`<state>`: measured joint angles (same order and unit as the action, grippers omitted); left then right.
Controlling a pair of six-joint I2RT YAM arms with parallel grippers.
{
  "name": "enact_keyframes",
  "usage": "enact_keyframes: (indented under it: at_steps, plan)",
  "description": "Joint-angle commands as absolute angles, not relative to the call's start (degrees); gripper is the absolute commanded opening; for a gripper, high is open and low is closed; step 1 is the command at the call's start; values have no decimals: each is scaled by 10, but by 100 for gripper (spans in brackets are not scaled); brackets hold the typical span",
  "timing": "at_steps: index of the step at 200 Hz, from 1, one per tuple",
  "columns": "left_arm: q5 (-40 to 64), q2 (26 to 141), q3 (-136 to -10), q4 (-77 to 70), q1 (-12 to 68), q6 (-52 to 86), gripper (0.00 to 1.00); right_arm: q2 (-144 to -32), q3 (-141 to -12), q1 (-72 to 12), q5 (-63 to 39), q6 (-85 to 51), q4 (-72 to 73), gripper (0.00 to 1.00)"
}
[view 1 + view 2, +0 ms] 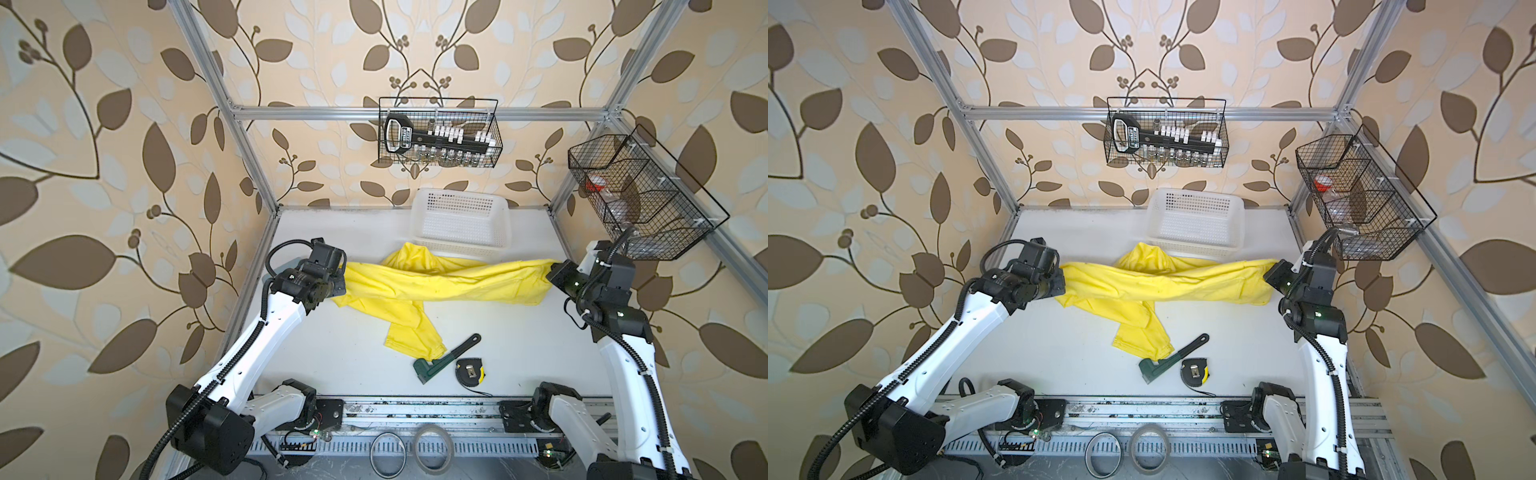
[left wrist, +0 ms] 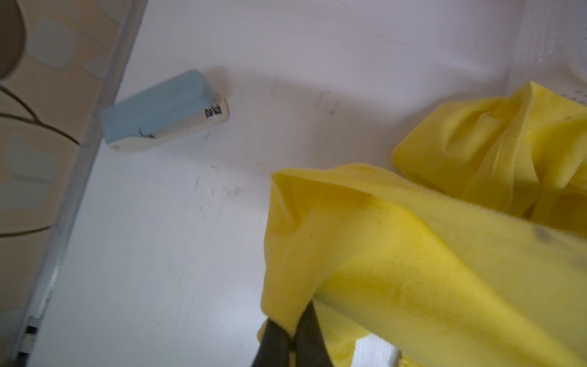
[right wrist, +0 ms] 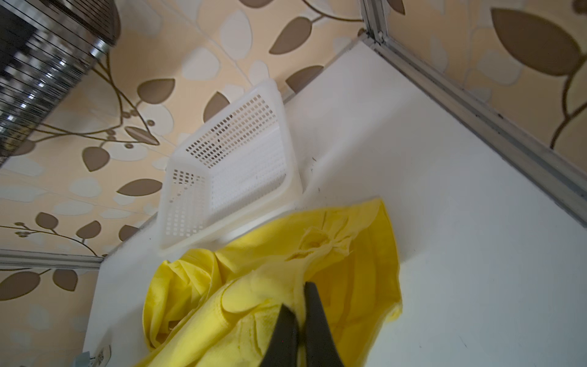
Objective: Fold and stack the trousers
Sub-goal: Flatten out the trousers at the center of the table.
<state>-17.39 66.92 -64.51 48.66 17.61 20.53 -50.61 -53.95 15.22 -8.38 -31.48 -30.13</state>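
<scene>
Across the surface [image 1: 332, 353], trousers [image 1: 436, 282] span side to side, long axis running tool to tool. Left tool [image 2: 290, 336] clenched on one end, right tool [image 3: 301, 317] clenched on the other. One leg [image 1: 409, 332] trails frontward.

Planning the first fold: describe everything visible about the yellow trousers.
The trousers are bright yellow, soft woven fabric, unfolded and creased. They stretch sideways across the white table, with the left tool and right tool each shut on one end. One leg trails toward the front, its hem touching a green pipe wrench. A bunched fold lies against the white perforated basket.
</scene>
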Motion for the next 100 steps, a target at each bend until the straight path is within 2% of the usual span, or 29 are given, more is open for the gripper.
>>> enact_keyframes:
  at_steps: [1, 29, 59, 78, 92, 100]
  plan:
    - [-266, 716, -736, 542, 151, 104, 0, -537, -586, 168, -107, -329, -251, 0]
    - [-258, 782, -838, 567, 131, 48, 0, -585, -639, 173, -143, -351, -221, 0]
    - [-230, 816, -923, 603, 131, 48, 0, -604, -683, 174, -150, -339, -230, 0]
    - [-125, 803, -882, 601, 132, 78, 0, -598, -667, 182, -141, -330, -251, 0]
    - [-51, 777, -798, 582, 139, 115, 0, -585, -633, 187, -143, -325, -257, 0]
    - [-42, 753, -739, 565, 150, 136, 0, -576, -612, 191, -143, -322, -263, 0]
